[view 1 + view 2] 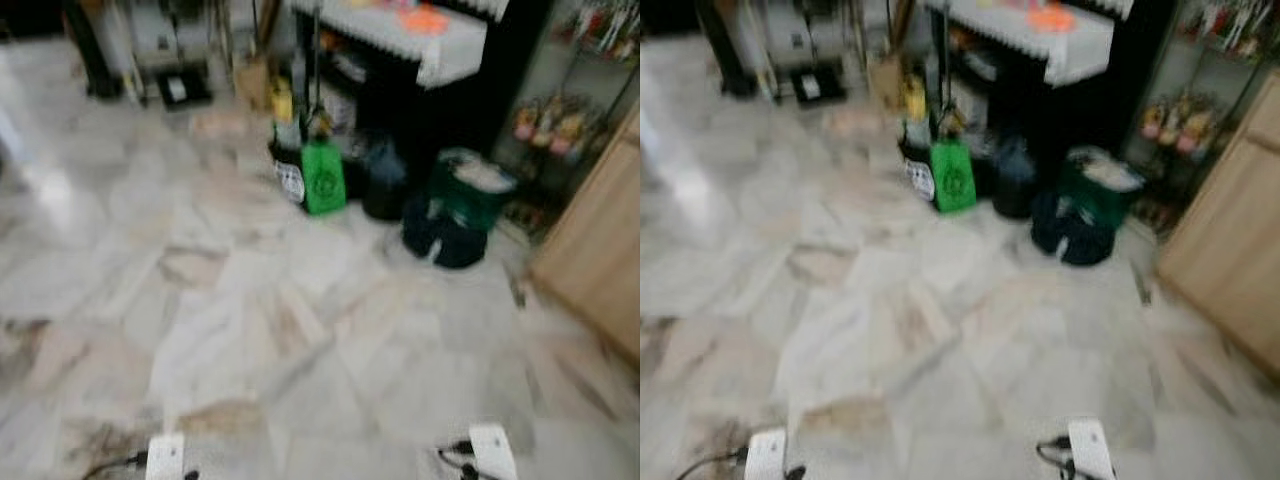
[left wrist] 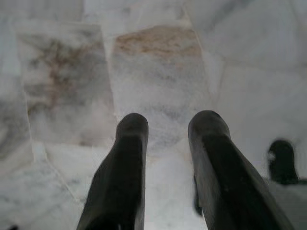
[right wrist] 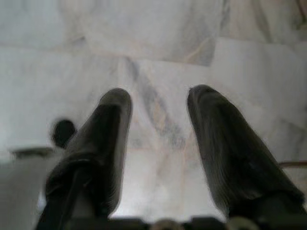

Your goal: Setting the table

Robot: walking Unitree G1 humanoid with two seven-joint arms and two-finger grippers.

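The head views are blurred and look down on a marble floor (image 1: 250, 330). No tableware can be made out. In the left wrist view my left gripper (image 2: 168, 124) hangs open over the marble tiles with nothing between its black fingers (image 2: 127, 163). My right gripper (image 3: 158, 103) is likewise open and empty above the floor, its fingers (image 3: 220, 143) spread apart. The tops of both arms show as white blocks, the left (image 1: 165, 455) and the right (image 1: 492, 448), at the bottom edge of the left eye view.
A black cabinet with a white cloth (image 1: 420, 40) stands at the back. Before it sit a green bag (image 1: 322, 178), dark bags (image 1: 385, 180) and a green-and-black container (image 1: 460, 205). A wooden cabinet (image 1: 595, 250) stands on the right, and shelves with goods (image 1: 550, 125) lie behind.
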